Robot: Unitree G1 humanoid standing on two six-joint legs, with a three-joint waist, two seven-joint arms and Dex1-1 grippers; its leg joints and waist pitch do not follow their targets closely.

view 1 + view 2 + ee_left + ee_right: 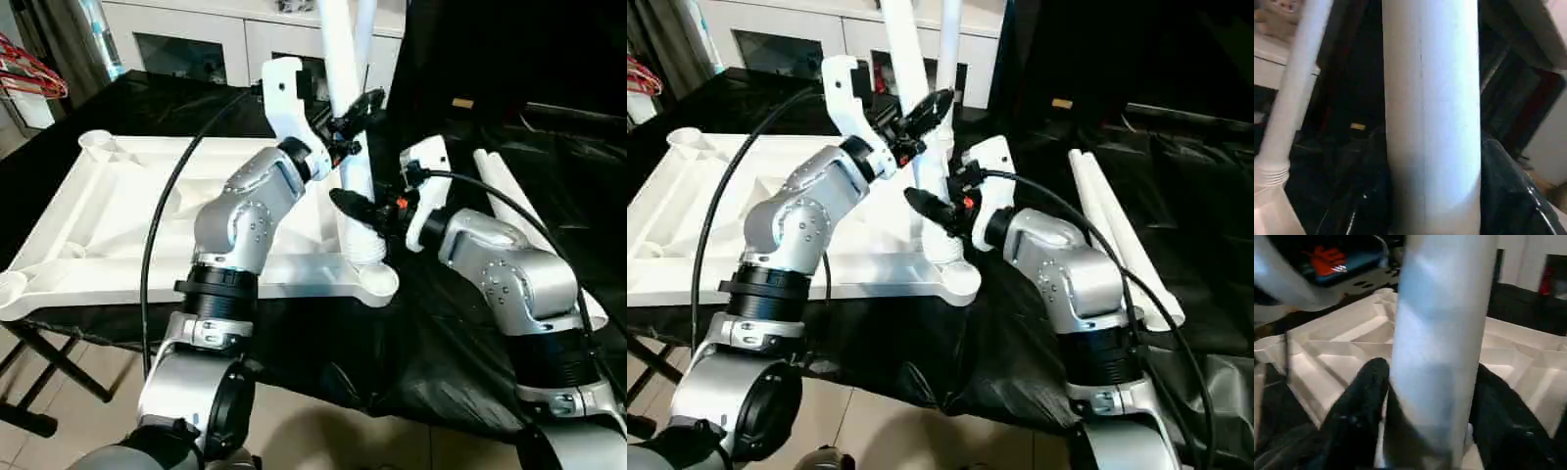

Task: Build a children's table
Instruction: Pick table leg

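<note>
The children's table top (108, 225) lies upside down, ribs up, on the black-covered work table. One white leg (359, 176) stands upright in the near right corner socket (380, 284). My left gripper (355, 110) is shut on this leg partway up. My right gripper (368, 211) is shut on it just above the threaded base, a black finger (1359, 411) on each side. A second leg (364, 24) rises behind it, its base (1268, 171) seated at the far right corner. Two loose legs (1112, 225) lie on the cloth to the right.
A white cabinet (196, 39) stands behind the work table, and red hangers (27, 73) show at the far left. Black cables (162, 215) arc over both forearms. The black cloth (392, 372) drapes over the near table edge above a tiled floor (323, 436).
</note>
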